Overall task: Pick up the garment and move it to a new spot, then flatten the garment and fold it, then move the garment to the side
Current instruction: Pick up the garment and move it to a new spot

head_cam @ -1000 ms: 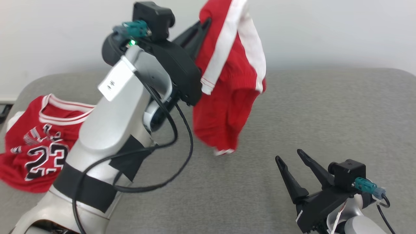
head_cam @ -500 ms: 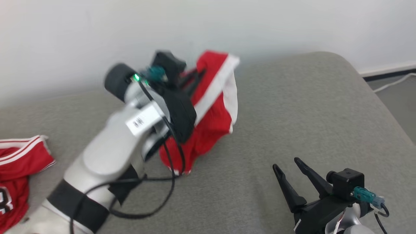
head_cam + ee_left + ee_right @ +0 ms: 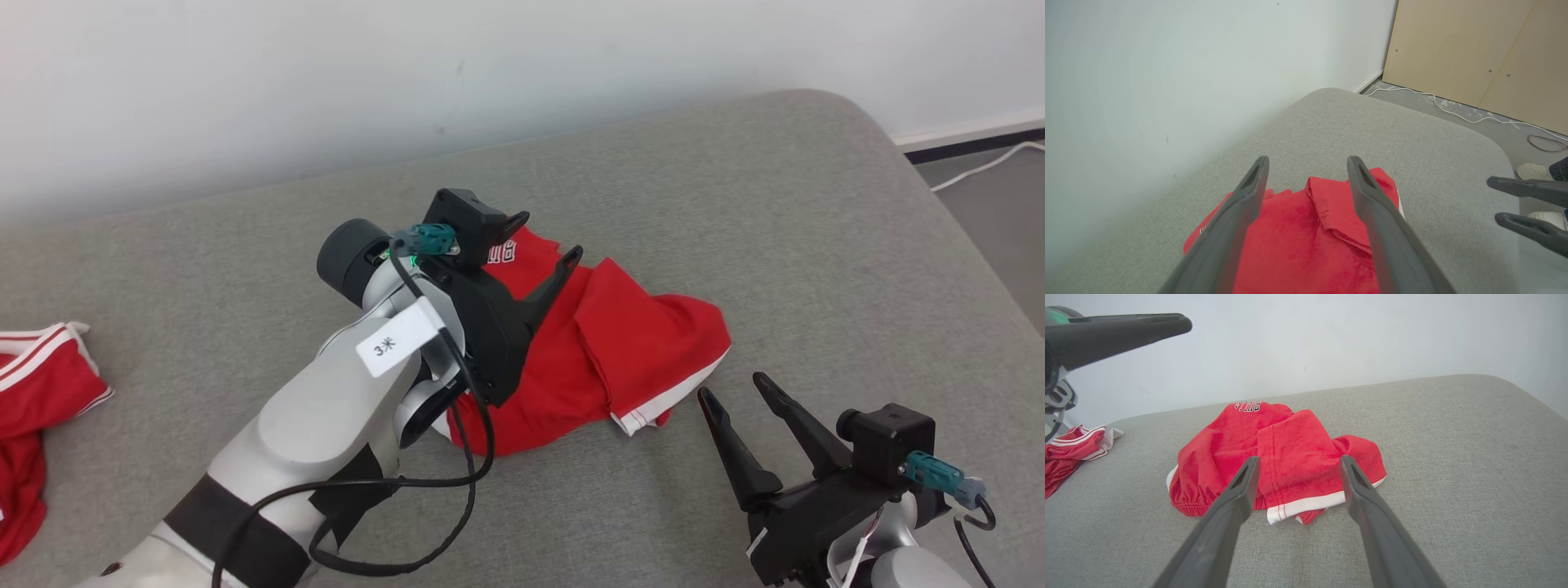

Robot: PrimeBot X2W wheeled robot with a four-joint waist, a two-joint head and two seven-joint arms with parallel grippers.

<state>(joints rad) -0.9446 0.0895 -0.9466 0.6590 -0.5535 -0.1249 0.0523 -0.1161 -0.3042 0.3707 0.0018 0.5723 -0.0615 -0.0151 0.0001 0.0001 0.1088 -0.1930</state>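
Partly hidden garment (image 3: 653, 335), left pincer (image 3: 550, 234) spread above, red cloth (image 3: 33, 400) cropped

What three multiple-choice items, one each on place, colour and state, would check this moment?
1. Where do the red shorts lie?
A) on the floor
B) on the grey cushion
C) over a chair
2. What colour is their hem band?
A) blue
B) yellow
C) white
3. How is the left gripper?
A) open above the shorts
B) shut on the shorts
C) shut, empty
Key: B, they lie crumpled on the grey fabric; C, a white strip runs along the edge; A, its fingers stand apart with the shorts below them.
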